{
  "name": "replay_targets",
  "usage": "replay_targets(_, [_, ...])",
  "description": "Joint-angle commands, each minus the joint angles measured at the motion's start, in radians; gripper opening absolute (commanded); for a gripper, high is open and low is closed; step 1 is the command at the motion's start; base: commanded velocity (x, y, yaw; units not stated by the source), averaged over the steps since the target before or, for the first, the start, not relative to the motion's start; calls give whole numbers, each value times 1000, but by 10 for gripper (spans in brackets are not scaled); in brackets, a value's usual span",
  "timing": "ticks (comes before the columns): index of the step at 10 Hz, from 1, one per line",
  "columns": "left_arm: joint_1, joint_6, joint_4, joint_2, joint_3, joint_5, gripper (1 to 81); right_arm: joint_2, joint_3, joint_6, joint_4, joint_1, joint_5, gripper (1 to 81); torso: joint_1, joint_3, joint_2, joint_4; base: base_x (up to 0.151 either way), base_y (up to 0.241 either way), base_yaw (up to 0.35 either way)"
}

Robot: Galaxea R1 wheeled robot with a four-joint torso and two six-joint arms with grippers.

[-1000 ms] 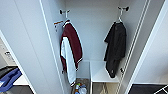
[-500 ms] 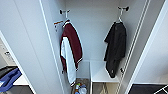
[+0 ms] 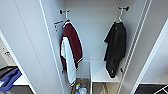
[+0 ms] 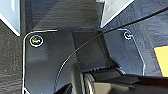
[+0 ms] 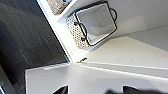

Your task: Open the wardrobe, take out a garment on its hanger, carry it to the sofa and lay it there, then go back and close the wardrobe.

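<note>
Swung further open since 0.5 s back, the right door; same framing in the head view, both garments hanging in the same spots, at most a slight creep of the camera. Stands open, the wardrobe (image 3: 100, 30), white interior taking up most of the head view, one door (image 3: 27, 50) swung out at the left of the frame, the other at the right edge. Hangs at center-left, a maroon jacket (image 3: 71, 52) with white sleeves, on a hook high up. Hangs at the upper right of the frame, the black garment (image 3: 115, 47), limp, on its pale hanger (image 3: 120, 17), hook caught on a dark peg near the top. Sits below it, a white shelf (image 3: 100, 73), the garment's hem reaching down in front of it. Lies at the bottom center, some colourful clutter (image 3: 79, 88) on the wardrobe floor. Shows in the right wrist view, a wire-rimmed basket (image 5: 96, 23) in a white compartment. Stand apart, the jaws of the right gripper; cannot tell, from the wrist view, whether the left one's are apart or together.
</note>
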Motion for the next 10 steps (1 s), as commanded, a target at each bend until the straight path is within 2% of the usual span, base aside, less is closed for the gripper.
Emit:
replay_targets(1, [-39, 5, 15, 10, 7, 35, 811, -69, -3, 64, -23, 118, -155, 811, 0, 0, 0, 0, 0, 0, 0])
replay_targets(3, [-39, 6, 15, 10, 7, 35, 811, -98, -3, 82, 22, 95, -141, 811, 0, 0, 0, 0, 0, 0, 0])
replay_targets(4, [-37, 6, 14, 8, 7, 33, 811, -109, 3, 98, 89, 95, -126, 811, 0, 0, 0, 0, 0, 0, 0])
replay_targets(5, [-39, 6, 14, 5, 8, 33, 811, -121, 12, 98, 187, 95, -64, 811, 0, 0, 0, 0, 0, 0, 0])
replay_targets(6, [-37, 6, 12, 4, 7, 32, 811, -136, 26, 92, 345, 95, 34, 811, 0, 0, 0, 0, 0, 0, 0])
replay_targets(7, [-37, 6, 12, 4, 7, 32, 811, -153, 49, 82, 532, 84, 115, 811, 0, 0, 0, 0, 0, 0, 0])
replay_targets(8, [-37, 6, 11, 2, 7, 30, 811, -165, 75, 79, 649, 65, 150, 811, 0, 0, 0, 0, 0, 0, 0])
replay_targets(10, [-39, 4, 9, 5, 8, 19, 811, -191, 109, 81, 779, 9, 216, 811, 0, 0, 0, 0, 0, 0, 0])
